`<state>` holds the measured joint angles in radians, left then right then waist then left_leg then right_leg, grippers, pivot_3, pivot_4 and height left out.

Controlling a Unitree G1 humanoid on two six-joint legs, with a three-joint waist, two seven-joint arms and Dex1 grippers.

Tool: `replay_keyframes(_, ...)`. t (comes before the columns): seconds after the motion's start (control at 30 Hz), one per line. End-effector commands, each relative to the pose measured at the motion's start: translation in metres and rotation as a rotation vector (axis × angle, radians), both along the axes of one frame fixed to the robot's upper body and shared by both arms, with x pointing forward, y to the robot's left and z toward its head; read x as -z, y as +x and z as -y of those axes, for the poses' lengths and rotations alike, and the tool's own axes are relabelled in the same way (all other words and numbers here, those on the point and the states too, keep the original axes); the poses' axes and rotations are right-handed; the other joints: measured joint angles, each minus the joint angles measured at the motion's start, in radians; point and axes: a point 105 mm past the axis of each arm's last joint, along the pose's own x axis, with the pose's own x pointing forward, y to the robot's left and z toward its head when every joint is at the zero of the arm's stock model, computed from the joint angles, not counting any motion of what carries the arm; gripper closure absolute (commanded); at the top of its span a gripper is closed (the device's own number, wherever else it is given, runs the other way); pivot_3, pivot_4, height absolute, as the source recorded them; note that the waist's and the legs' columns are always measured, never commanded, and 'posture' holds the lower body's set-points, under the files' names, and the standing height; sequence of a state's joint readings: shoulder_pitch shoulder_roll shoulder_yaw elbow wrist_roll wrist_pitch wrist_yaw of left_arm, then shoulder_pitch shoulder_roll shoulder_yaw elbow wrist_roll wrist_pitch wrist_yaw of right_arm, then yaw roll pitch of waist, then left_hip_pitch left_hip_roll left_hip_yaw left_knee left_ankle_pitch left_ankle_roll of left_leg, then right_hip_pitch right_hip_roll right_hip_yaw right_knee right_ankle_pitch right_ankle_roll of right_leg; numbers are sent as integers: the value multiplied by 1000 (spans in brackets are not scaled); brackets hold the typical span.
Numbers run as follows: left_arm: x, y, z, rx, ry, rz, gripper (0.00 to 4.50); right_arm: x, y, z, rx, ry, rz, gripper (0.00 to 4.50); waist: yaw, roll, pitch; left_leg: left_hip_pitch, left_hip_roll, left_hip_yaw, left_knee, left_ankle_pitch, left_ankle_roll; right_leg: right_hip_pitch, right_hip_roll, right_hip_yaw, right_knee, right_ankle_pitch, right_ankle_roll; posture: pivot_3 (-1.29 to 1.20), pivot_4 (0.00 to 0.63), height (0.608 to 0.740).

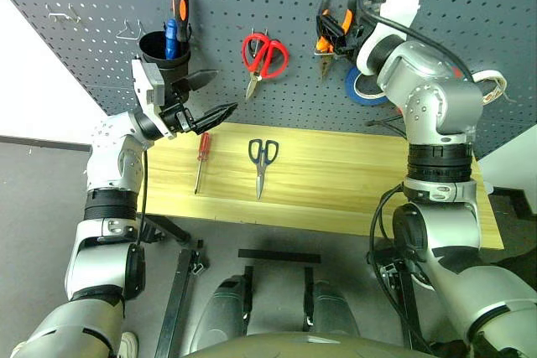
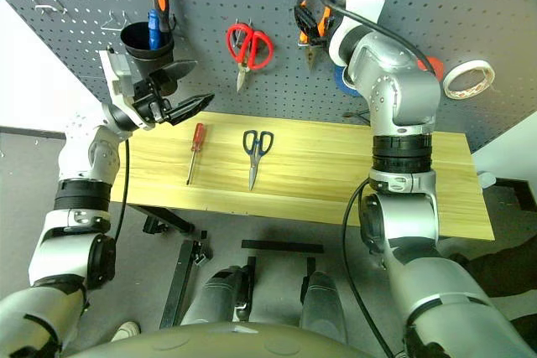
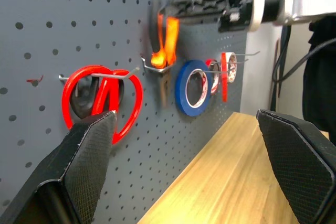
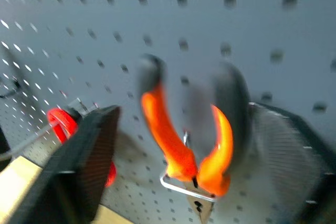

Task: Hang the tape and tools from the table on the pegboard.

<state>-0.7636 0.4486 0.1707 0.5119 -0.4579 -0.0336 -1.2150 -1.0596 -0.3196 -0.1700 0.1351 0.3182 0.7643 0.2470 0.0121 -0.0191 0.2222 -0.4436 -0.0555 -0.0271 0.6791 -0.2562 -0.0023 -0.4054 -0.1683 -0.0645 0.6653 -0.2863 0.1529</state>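
Two grippers are showing spread jaws: the right gripper is standing open around the pliers, which are hanging on a wire hook on the pegboard, just right of the middle; whether its fingers are touching the handles is unclear. The left gripper is hovering open and empty beside the black cup. Dark-handled scissors and the red-handled screwdriver are lying on the table. Red-handled scissors, a blue roll and the tape are hanging on the board.
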Motion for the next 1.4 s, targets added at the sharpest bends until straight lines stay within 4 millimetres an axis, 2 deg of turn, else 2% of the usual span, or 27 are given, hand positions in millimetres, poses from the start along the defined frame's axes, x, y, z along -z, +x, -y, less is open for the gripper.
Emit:
replay_keyframes(0.03,-12,0,1,-4,14,50,0,-39,-23,8,-3,-4,135,60,1,0,0,0,0,0,0,0,0,0,0,0,0,0,0,150,111,740)
replay_keyframes(0.17,-5,3,0,-30,52,24,0,-41,-38,16,-4,-54,145,60,1,0,-1,0,0,0,0,0,0,0,0,0,0,0,0,156,111,740)
replay_keyframes(0.23,1,5,0,-45,61,-9,0,-33,-47,21,-33,-83,110,60,3,-1,-4,0,0,0,0,0,0,0,0,0,0,0,0,163,112,740)
replay_keyframes(0.33,14,11,-1,-123,106,-45,0,-3,-68,25,-155,-155,14,60,7,-2,-8,0,0,-1,1,0,0,2,0,0,0,0,0,164,117,740)
replay_keyframes(0.4,27,15,-1,-169,127,-116,0,31,-86,27,-257,-226,-79,60,9,-2,-8,0,-1,-1,1,-1,1,2,0,0,0,0,0,167,126,740)
replay_keyframes(0.53,50,17,8,-225,182,-213,0,81,-107,31,-366,-291,-220,60,18,-2,-8,1,0,0,2,-1,2,3,0,0,-1,0,0,163,137,740)
replay_keyframes(0.63,66,14,19,-251,216,-277,0,100,-114,34,-405,-304,-246,60,25,-2,-8,2,0,0,3,-1,2,4,0,1,0,0,0,161,146,740)
replay_keyframes(0.73,81,14,28,-290,252,-339,0,109,-116,37,-426,-298,-257,60,29,-2,-8,2,0,0,4,-1,2,4,0,1,0,0,0,158,152,740)
replay_keyframes(0.87,118,11,51,-357,325,-461,0,136,-106,49,-399,-327,-318,60,30,-3,-8,3,-1,-1,4,-1,2,7,0,1,-1,0,0,147,174,740)
replay_keyframes(0.97,138,10,65,-403,352,-539,0,141,-104,51,-411,-337,-329,60,29,-3,-7,4,-1,-1,4,-2,3,8,0,1,-2,0,0,137,199,740)
replay_keyframes(1.13,160,8,85,-473,414,-609,0,144,-109,60,-465,-398,-316,60,28,-3,-5,4,0,-2,4,-2,3,8,0,1,-2,0,0,123,239,740)
replay_keyframes(1.23,166,1,93,-478,421,-636,0,140,-113,67,-482,-420,-306,60,25,-4,6,5,0,-2,4,-4,7,9,1,1,-3,0,0,110,288,740)
replay_keyframes(1.4,171,-2,100,-536,409,-684,0,139,-115,77,-494,-442,-318,60,27,-4,35,6,2,-2,4,-5,9,10,0,2,-4,0,0,98,329,740)
